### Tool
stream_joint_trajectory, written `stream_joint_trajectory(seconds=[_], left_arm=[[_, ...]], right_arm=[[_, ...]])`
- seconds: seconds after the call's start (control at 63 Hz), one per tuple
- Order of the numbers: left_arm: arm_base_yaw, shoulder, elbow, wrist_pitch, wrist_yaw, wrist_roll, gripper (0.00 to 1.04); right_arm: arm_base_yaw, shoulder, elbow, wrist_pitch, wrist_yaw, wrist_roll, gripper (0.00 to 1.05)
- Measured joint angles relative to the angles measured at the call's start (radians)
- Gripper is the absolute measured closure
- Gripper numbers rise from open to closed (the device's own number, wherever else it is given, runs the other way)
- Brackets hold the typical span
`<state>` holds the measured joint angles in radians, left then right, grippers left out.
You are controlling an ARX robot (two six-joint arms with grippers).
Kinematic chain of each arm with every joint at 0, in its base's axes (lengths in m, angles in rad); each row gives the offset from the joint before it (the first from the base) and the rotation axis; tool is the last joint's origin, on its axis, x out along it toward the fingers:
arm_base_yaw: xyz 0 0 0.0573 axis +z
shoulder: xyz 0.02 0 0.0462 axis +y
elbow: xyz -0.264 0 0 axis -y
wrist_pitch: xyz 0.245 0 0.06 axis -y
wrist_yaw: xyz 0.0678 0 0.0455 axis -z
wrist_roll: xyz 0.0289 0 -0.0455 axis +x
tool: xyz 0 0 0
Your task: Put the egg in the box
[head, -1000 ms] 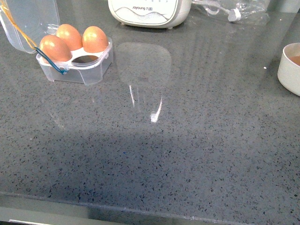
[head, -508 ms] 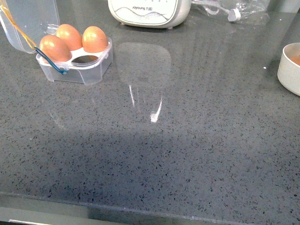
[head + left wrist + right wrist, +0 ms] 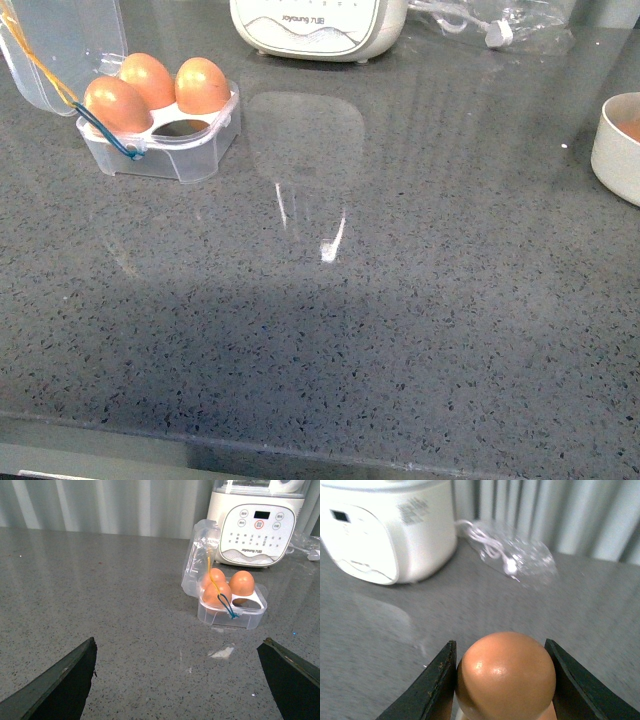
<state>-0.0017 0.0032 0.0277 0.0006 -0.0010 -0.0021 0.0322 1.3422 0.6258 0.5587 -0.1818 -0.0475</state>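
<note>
While the right gripper (image 3: 501, 687) clasps the egg (image 3: 506, 672) and the left gripper (image 3: 175, 680) gapes empty, the carry seems in hand, calling next for a move left to the vacant slot (image 3: 183, 126) of the open box (image 3: 195, 155).
</note>
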Motion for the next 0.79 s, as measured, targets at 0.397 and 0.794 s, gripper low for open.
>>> stream_joint_trajectory(seconds=[0.397,0.794], left_arm=[[0.000,0.000,0.000,0.000,0.000,0.000,0.07],[0.000,0.000,0.000,0.000,0.000,0.000,0.07]], right_arm=[[0.321,0.111,0.107,0.115,-0.107,0.063,0.60],[0.515,0.375,0.319,0.087,-0.085,0.163,0.60]])
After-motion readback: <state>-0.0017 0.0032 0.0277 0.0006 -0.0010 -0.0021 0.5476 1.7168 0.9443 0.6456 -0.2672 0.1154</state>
